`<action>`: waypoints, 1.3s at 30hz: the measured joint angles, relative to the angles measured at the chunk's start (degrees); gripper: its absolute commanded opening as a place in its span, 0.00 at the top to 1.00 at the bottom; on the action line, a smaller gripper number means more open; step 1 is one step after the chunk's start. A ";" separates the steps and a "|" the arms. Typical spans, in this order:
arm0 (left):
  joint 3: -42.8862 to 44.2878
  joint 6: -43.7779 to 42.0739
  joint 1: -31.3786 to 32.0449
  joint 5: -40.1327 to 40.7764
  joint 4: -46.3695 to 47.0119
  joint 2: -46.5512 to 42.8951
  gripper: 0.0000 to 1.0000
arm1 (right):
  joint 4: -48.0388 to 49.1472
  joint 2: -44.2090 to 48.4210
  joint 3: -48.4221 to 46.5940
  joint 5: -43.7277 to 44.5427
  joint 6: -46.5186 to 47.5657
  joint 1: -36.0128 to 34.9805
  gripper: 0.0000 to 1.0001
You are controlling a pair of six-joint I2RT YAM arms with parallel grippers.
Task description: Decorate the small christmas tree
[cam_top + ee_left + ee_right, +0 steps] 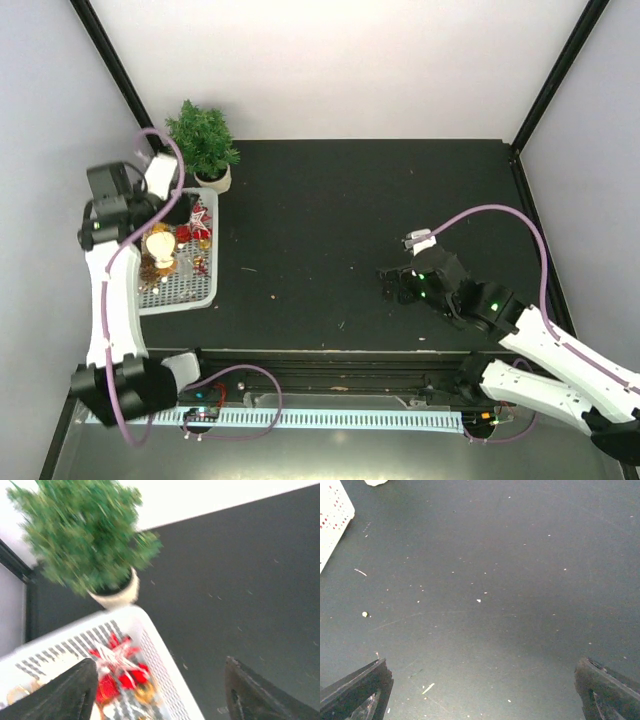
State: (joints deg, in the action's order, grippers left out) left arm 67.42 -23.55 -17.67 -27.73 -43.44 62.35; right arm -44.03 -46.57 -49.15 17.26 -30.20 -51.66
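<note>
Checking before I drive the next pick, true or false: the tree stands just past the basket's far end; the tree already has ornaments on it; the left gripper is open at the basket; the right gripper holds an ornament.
1. The small christmas tree stands upright just past the far end of the white basket. True.
2. The tree already carries ornaments. False: none show on it; the ornaments lie in the basket.
3. The left gripper is open, over the basket's edge. True.
4. The right gripper holds an ornament. False: it is open and empty, over the bare black table.
</note>
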 measured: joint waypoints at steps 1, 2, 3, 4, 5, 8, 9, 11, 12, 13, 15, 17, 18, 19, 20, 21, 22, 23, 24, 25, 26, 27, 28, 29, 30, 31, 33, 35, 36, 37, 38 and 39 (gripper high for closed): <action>2.91 0.55 0.00 0.07 0.59 2.82 0.23 | 0.74 -0.28 0.44 -0.33 -0.17 0.00 0.00; 6.47 1.27 0.00 0.26 1.49 6.69 0.23 | 1.51 -0.63 0.76 -0.61 -0.20 0.00 0.00; 10.36 2.21 0.00 0.46 2.03 10.80 0.23 | 2.14 -1.14 0.92 -0.87 -0.26 0.00 0.00; 13.88 2.80 0.00 0.59 2.71 14.75 0.24 | 2.91 -1.75 1.03 -1.05 -0.35 0.00 0.00; 17.09 3.50 0.00 0.70 3.08 18.40 0.25 | 3.45 -2.29 1.05 -1.22 -0.39 0.00 0.00; 25.57 5.22 0.00 0.83 3.45 27.87 0.31 | 5.62 -4.57 1.05 -1.86 -0.46 0.00 0.00; 28.39 5.68 0.00 0.94 3.43 30.97 0.32 | 6.14 -5.22 1.05 -2.01 -0.50 0.00 0.00; 34.23 6.32 0.00 1.18 2.91 36.85 0.32 | 7.21 -6.34 1.09 -2.34 -0.61 0.00 0.00; 36.50 6.58 0.00 1.36 2.67 38.99 0.32 | 8.09 -6.88 1.25 -2.47 -0.66 0.00 0.00; 38.97 6.71 0.00 1.49 2.36 41.24 0.32 | 8.79 -7.28 1.51 -2.67 -0.68 0.00 0.00; 43.41 6.86 0.00 1.53 1.81 45.05 0.32 | 10.47 -8.20 2.45 -2.93 -0.81 0.00 0.00; 46.58 6.93 0.00 1.55 1.18 47.67 0.32 | 11.63 -9.46 3.34 -3.10 -0.85 0.00 0.00; 48.22 6.97 0.00 1.55 0.90 48.98 0.32 | 11.98 -10.10 3.58 -3.17 -0.85 0.00 0.00; 49.90 7.02 0.00 1.55 0.59 50.29 0.32 | 12.31 -11.02 3.74 -3.30 -0.85 0.00 0.00; 51.17 7.06 0.04 1.55 0.37 51.45 0.33 | 12.61 -11.85 3.80 -3.43 -0.85 0.00 0.00; 52.30 7.08 0.11 1.60 0.13 52.50 0.33 | 12.98 -12.66 3.85 -3.50 -0.85 0.00 0.00; 53.77 7.10 0.22 1.57 -0.26 53.81 0.33 | 13.27 -13.33 3.87 -3.54 -0.85 0.00 0.00; 54.58 7.13 0.31 1.62 -0.28 54.73 0.33 | 13.49 -13.90 3.87 -3.56 -0.83 0.00 0.00; 55.21 7.13 0.44 1.64 -0.46 55.54 0.35 | 13.77 -14.38 3.87 -3.54 -0.83 0.00 0.00; 55.74 7.13 0.63 1.66 -0.68 56.39 0.37 | 14.05 -14.75 3.87 -3.52 -0.85 0.00 0.00; 56.08 7.13 0.87 1.66 -0.87 57.16 0.41 | 14.23 -14.88 3.87 -3.50 -0.85 0.00 0.00; 56.24 7.13 1.09 1.66 -0.92 57.75 0.48 | 14.38 -14.84 3.89 -3.48 -0.85 0.00 0.00; 56.30 7.10 1.40 1.77 -1.03 58.34 0.57 | 14.80 -14.49 3.89 -3.41 -0.83 0.00 0.00; 56.33 7.06 1.88 2.03 -1.14 59.06 0.71 | 15.17 -13.99 3.91 -3.30 -0.83 0.00 0.00; 56.46 7.06 2.23 2.10 -1.25 59.58 0.84 | 15.56 -13.33 3.91 -3.21 -0.83 0.00 0.00; 56.78 7.28 2.60 2.23 -1.42 60.08 0.96 | 15.98 -12.44 3.96 -2.99 -0.81 0.00 0.00; 58.49 7.21 3.52 2.43 -1.92 61.31 0.98 | 16.61 -10.86 3.98 -2.62 -0.81 0.00 0.00; 60.35 7.39 4.48 2.73 -2.36 62.16 0.98 | 17.25 -9.64 3.98 -2.19 -0.79 0.00 0.00; 60.85 7.56 4.98 2.80 -2.62 62.31 0.98 | 17.44 -9.33 3.98 -2.08 -0.79 0.00 0.00; 60.98 7.78 5.55 2.80 -2.67 62.31 0.98 | 17.55 -9.27 3.98 -1.97 -0.79 0.00 0.00; 61.02 8.04 6.16 2.78 -2.69 62.31 0.99 | 17.57 -9.25 3.98 -1.92 -0.79 0.00 0.00; 61.02 8.39 6.78 2.78 -2.64 62.29 0.98 | 17.57 -9.25 4.04 -1.92 -0.81 0.00 0.00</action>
State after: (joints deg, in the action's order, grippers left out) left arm 128.44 -15.16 -10.90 -24.95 -46.09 124.64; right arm -26.46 -55.81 -45.10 15.33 -31.00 -51.66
